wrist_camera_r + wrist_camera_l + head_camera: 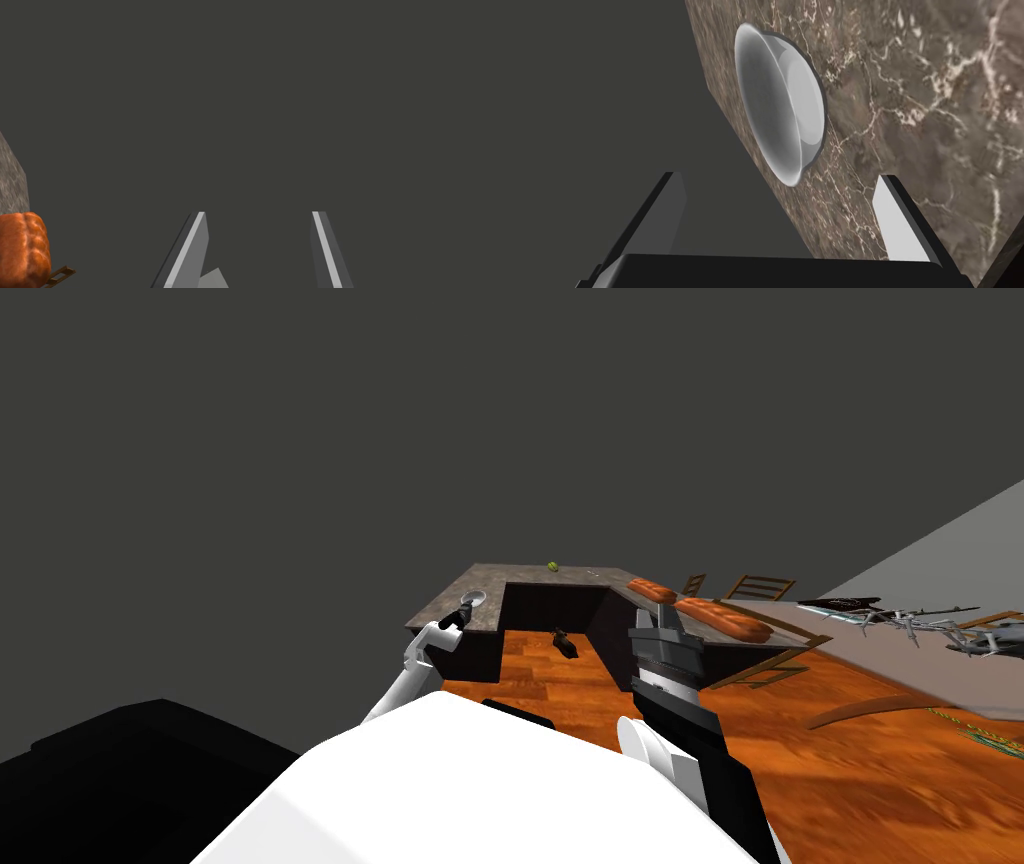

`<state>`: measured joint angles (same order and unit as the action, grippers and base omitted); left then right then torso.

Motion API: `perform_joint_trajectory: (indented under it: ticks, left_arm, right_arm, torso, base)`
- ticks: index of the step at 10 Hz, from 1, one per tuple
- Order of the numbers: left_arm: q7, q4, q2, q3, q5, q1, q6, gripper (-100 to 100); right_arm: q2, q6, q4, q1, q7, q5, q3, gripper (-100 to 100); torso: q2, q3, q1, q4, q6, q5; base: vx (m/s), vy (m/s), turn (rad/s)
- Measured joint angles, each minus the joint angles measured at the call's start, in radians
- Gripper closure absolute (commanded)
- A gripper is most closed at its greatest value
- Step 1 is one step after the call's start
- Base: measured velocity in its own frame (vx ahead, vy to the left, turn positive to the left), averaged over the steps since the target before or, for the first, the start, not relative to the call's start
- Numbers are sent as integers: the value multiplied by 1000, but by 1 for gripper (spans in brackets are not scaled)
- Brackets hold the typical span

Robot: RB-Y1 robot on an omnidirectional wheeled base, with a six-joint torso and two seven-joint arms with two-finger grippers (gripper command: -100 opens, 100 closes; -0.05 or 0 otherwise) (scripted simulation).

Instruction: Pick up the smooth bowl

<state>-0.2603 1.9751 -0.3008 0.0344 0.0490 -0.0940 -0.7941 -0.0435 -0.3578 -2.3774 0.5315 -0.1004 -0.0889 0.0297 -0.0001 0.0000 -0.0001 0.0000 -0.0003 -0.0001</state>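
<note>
The bowl [779, 107] is not yet gripped on the counter [912, 125]. The left gripper [778, 176] is held open beside it; grasping and lifting are left.

Home kitchen: U-shaped marble counter [520, 576], bread loaves [722, 620] on it, wooden chairs [760, 586], wood floor [540, 680].

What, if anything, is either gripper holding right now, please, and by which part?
Nothing is held. The left gripper is open, its fingers clear of the bowl on the marbled counter; the right gripper is open and empty.
</note>
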Motion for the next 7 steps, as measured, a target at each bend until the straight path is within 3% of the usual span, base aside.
perform_joint_trajectory:
  ticks: [7]
  left_arm:
    - [-34, -41, -15, 51, -11, 65, -194, -100]
  right_arm:
    - [0, 0, 0, 0, 0, 0, 0, 0]
  torso:
    - [0, 0, 0, 0, 0, 0]
  base:
    - [6, -4, -59]
